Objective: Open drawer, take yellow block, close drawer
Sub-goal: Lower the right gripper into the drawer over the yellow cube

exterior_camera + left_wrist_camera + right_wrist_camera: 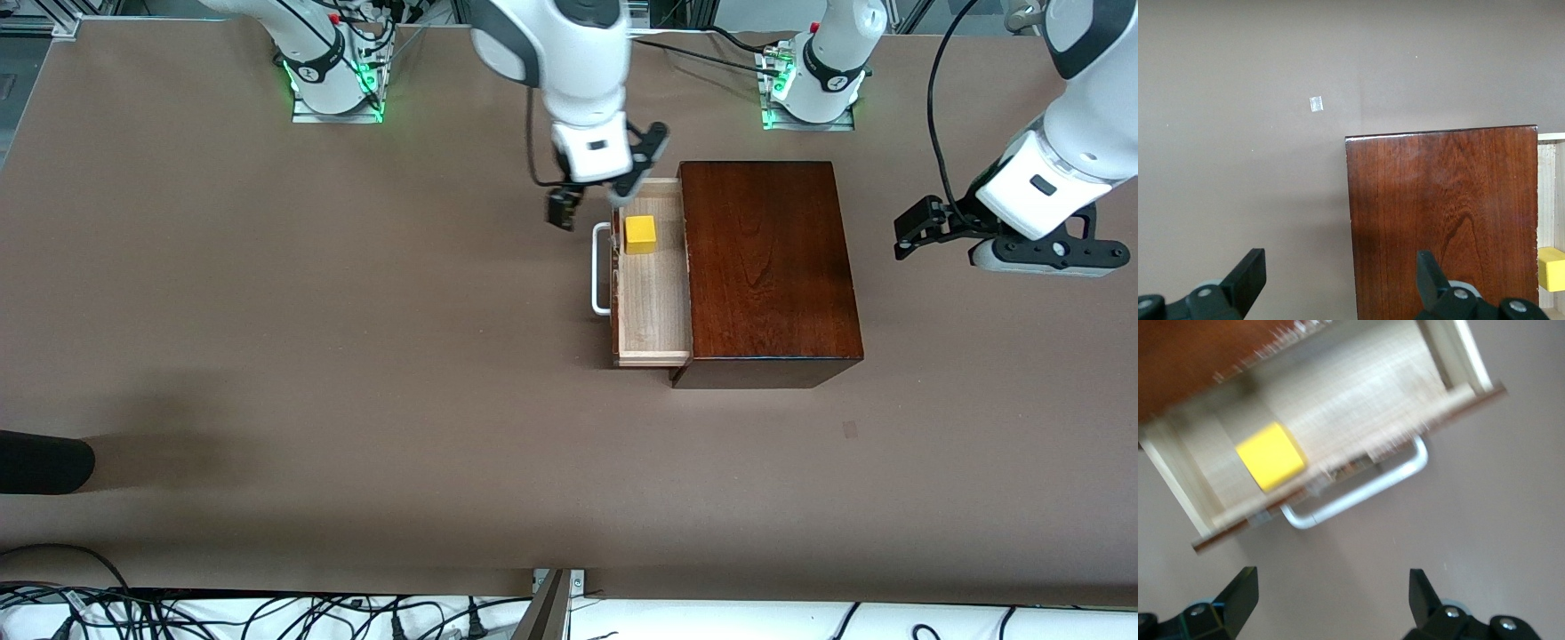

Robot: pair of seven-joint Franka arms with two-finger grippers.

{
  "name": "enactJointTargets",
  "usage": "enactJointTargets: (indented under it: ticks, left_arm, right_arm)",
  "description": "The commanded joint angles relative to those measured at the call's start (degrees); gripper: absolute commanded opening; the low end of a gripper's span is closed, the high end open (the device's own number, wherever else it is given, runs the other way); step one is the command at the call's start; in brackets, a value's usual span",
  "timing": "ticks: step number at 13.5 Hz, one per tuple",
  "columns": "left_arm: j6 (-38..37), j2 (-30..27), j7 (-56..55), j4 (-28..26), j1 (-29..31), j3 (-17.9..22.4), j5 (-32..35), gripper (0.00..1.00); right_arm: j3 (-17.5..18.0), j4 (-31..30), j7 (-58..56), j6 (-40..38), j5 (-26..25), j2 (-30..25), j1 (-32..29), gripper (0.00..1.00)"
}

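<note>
A: Status on the yellow block point(640, 235)?

B: Sitting in the drawer point(653, 302), which is pulled out of the wooden box point(766, 267). The block is at the end of the tray nearest the right claw point(594, 197), just below and beside it. Nothing else in the tray.

A: How will it handle?

B: My read: small rigid cube, light, flat faces, not fragile. Could be a bit slick if painted. Best hold is two opposite side faces, coming straight down. It looks about half the open claw's width, so there's ample margin. Drawer walls and the box edge sit close by, so finger clearance is the risk.

A: Right claw state?

B: Spread wide, empty, touching nothing. It hangs over the drawer's end by the white loop handle point(602, 269). In its wrist view both fingertips point(1238, 590) frame bare surface point(356, 356), with the block just ahead.

A: Left claw point(907, 240)?

B: Waiting over the surface, well apart from the box on the side away from the drawer. Also wide apart, holding nothing.
</note>
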Motion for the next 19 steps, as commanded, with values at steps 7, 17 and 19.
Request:
enactJointTargets:
  ticks: [7,17,19]
  left_arm:
    - [1.0,-0.8,0.1,-0.9,-0.2,-0.2,1.3,1.00]
    - [1.0,0.2,0.0,0.9,-0.2,-2.0,1.4,1.00]
    - [1.0,0.1,0.0,0.9,-0.3,-2.0,1.4,1.00]
  right_arm:
    - [0.8,10.7,-20.9,2.3,-0.1,11.5,2.1,1.00]
    - [1.5,10.5,-25.3,4.2,-0.3,15.6,2.8,1.00]
    - [1.5,10.5,-25.1,4.6,-0.3,16.3,2.9,1.00]
